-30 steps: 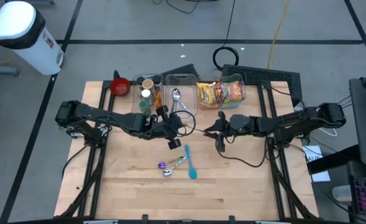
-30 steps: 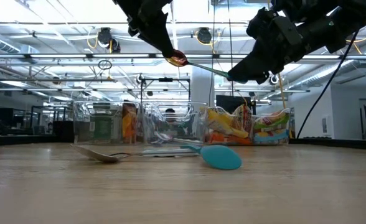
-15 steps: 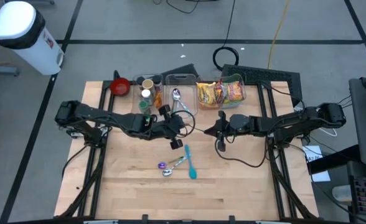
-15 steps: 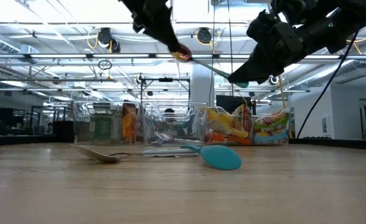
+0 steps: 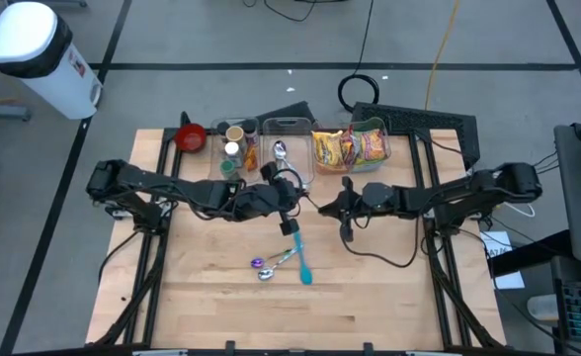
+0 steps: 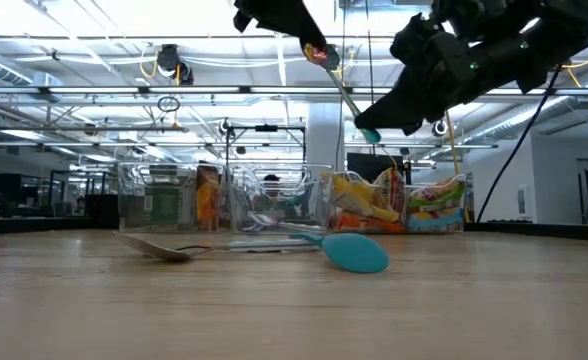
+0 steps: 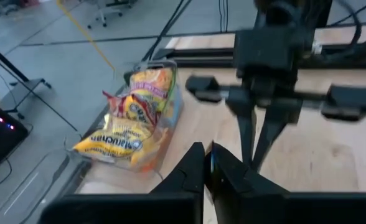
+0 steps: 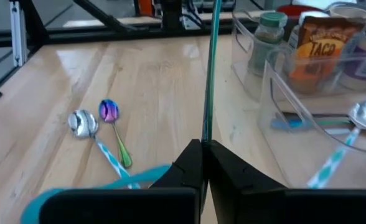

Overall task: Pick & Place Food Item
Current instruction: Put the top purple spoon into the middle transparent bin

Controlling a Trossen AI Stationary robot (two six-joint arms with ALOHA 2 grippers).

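A spoon (image 6: 342,92) with a thin teal handle and an iridescent bowl hangs high above the table's middle, spanning both grippers. My left gripper (image 6: 304,35) is shut at its bowl end, and the right wrist view shows my right gripper (image 8: 203,149) shut at its handle end. From above, my left gripper (image 5: 290,202) and my right gripper (image 5: 322,206) face each other closely. Snack bags (image 5: 350,146) lie in a clear bin at the far edge. No gripper touches them. My left gripper holds the spoon at its bowl end (image 6: 320,53), coming from the table's left and slanting down. The bowl shows just past the fingertips. The spoon is clear of the table, this end the higher one. My right gripper pinches the free end of the teal handle (image 8: 205,134) between its two fingers, coming roughly level from the table's right. The handle runs on from the fingertips, rising toward my left gripper. This end is the lower one, well above the table.
On the table under the grippers lie a teal spoon (image 5: 301,265), an iridescent spoon (image 8: 110,112) and a silver spoon (image 8: 82,121). Along the far edge stand clear bins with jars (image 5: 233,148) and another spoon (image 5: 282,151), plus a red bowl (image 5: 191,136).
My left gripper has risen and tipped upward, moving toward my right gripper. It carried the spoon's bowl end up with it, while the handle end has stayed at my right gripper. The spoon now stands much steeper than before.
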